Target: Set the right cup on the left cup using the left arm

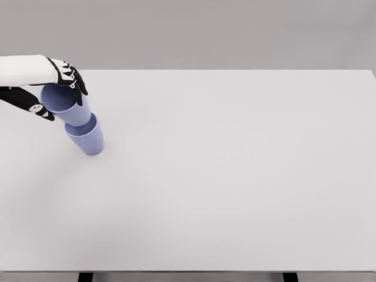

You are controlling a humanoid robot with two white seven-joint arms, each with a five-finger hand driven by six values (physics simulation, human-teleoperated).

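At table's (235,176) left, left hand (56,88) fingers (75,79) gripping upper cup (67,103); nested in lower cup (87,138)

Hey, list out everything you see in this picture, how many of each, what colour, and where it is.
cups: two, both lavender blue, at the far left of the table. The upper cup is held in the hand and sits tilted in the mouth of the lower cup, which stands on the tabletop.
table: one, pale grey top, fills most of the view; two dark legs show at the bottom edge.
wall: grey, behind the far edge of the table.
left hand: one, black fingers on a white arm, coming in from the left edge, fingers wrapped around the upper cup's rim.
right hand: none in view.
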